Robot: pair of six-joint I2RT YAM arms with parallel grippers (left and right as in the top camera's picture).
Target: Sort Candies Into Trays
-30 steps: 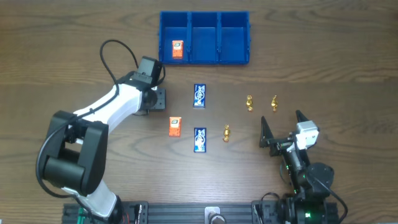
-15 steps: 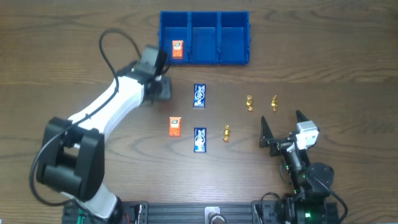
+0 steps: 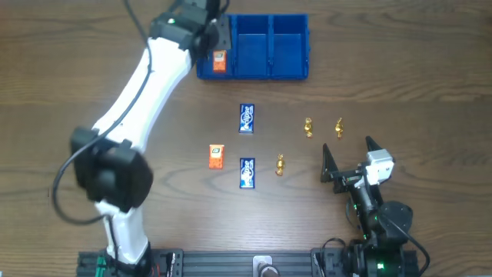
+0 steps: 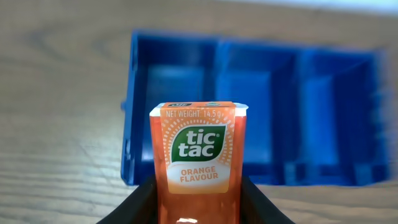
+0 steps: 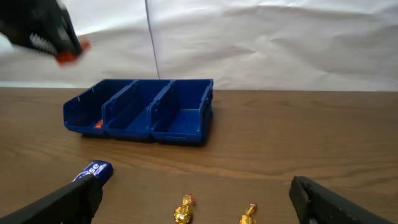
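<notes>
Though far from finished, already under way: one orange box (image 3: 219,65) lying in the left compartment of the blue tray (image 3: 261,75). Second orange box (image 4: 199,165) clamped upright between the fingers of the left tool (image 4: 199,210), raised off the tabletop (image 3: 400,85) at the tray's left end and facing that same compartment. Hard to tell whether above it or just short of the near wall. Judged as the delivery step, with release not yet made. Middle and right compartments bare, so none of the other two kinds stored.

Left to sort, all lying loose on the tabletop between the tray and the arm bases:
- a third orange box (image 3: 216,156)
- two blue packs, one pack (image 3: 247,118) nearer the tray and the other pack (image 3: 247,173) just beside that third orange box
- three gold-wrapped sweets, one sweet (image 3: 308,127) with another sweet (image 3: 339,127) near it, and a third sweet (image 3: 280,164) closer to the lower blue pack

Right tool (image 3: 347,150) spread wide open and holding nothing, parked off the tabletop near the gold-wrapped sweets and well apart from the tray. By count, one piece of eight stored, one in hand, six waiting; most of the job judged ahead, with two compartments yet to receive anything
</notes>
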